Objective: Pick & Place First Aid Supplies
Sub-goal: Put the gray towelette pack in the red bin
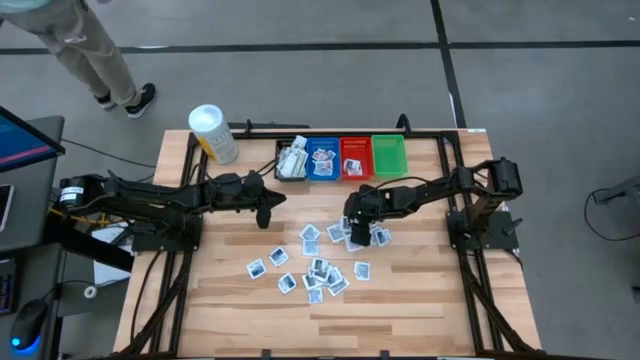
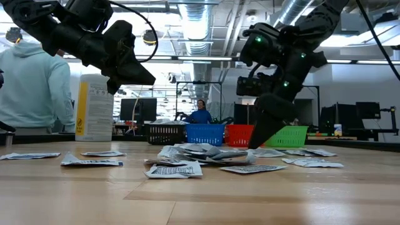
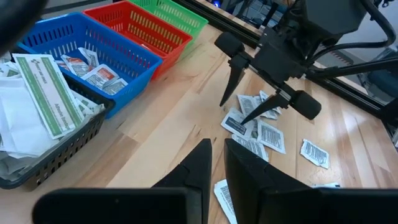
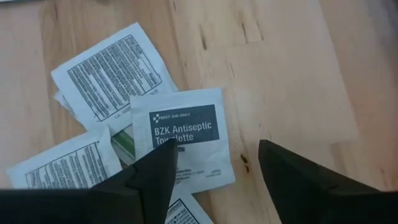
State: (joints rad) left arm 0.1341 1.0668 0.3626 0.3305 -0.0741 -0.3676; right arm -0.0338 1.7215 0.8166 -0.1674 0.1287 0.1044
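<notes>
The right gripper (image 4: 214, 171) was spread wide over the pile, one finger (image 4: 152, 177) touching an antiseptic towelette packet (image 4: 183, 140), nothing grasped. Neighbouring packets overlapped its edges, so closing there risked pinching two at once or skidding it flat. The left gripper (image 3: 214, 171) hung nearly clenched, empty, well away from that packet.

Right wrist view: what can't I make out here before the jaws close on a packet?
- BZK Antiseptic Towelette packet: its lower print is hidden by the right gripper, whose jaws stand open.
- Green-striped item under it: mostly covered by packets, kind unclear.
- Packet at the bottom: cut off by the picture's edge.
- High view: packet prints too small to read.
</notes>
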